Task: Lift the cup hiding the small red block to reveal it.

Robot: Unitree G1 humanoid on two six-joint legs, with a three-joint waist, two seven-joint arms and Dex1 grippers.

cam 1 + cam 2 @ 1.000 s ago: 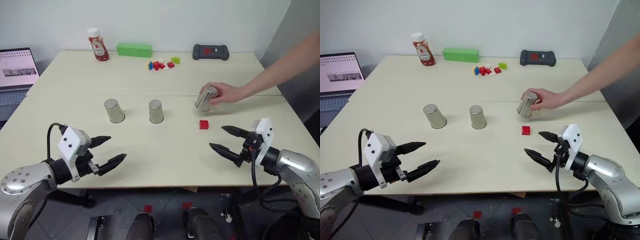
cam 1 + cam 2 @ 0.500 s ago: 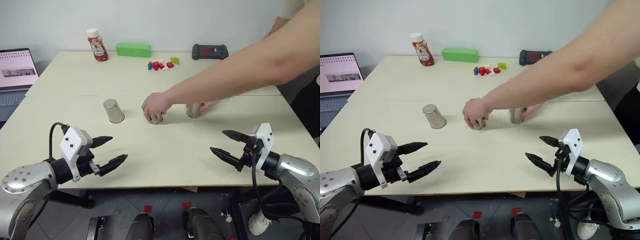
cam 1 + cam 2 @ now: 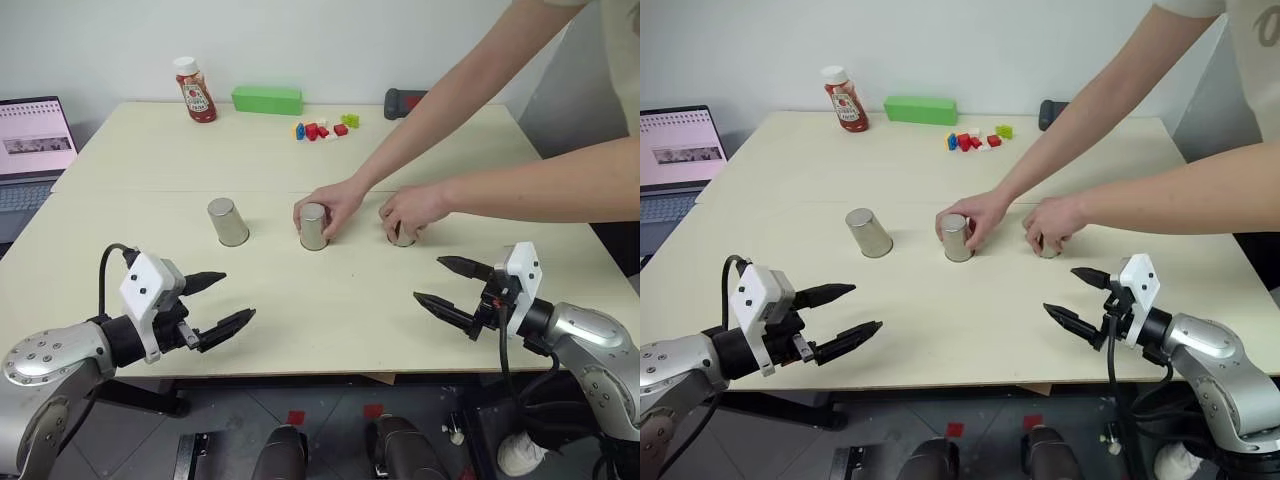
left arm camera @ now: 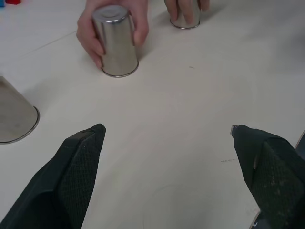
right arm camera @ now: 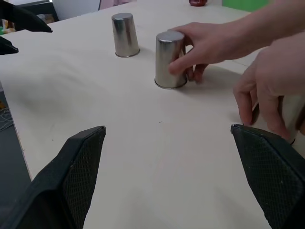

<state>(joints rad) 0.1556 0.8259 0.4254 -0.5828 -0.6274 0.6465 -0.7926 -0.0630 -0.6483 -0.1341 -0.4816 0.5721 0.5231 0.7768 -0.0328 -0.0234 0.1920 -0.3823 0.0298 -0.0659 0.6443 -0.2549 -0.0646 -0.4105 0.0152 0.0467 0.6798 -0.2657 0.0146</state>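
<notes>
- Both claws stand wide and hold nothing: the left gripper [image 3: 222, 302] hovers over the near left part of the table [image 3: 150, 150], the right gripper [image 3: 452, 286] over the near right. Each points inward toward the cups, well short of them, which reads as a waiting posture while a person works.
- Three metal cups stand mouth-down in a row across the middle of the table, so that any of them could conceal a small thing.
- Left cup [image 3: 228, 221]: untouched, apart from both hands and both grippers.
- Middle cup [image 3: 314, 226]: clasped from behind by one hand [image 3: 335, 205] of the person, fingers wrapped round its sides, as for sliding it along the surface.
- Right cup [image 3: 403, 236]: largely covered by the person's other hand [image 3: 412, 209], gripped from above.
- Small red block: hidden at this moment; presumably under one of the cups, and the frames do not tell which.
- Judgement: the cups appear to be mid-shuffle, so the lift cannot sensibly begin until the hands leave; reaching in now would risk striking an arm.
- Background, far edge: ketchup bottle [image 3: 195, 90], green box [image 3: 268, 100], cluster of coloured bricks [image 3: 322, 128], dark device [image 3: 403, 100]; a laptop [image 3: 35, 135] sits to the left, off the table.
</notes>
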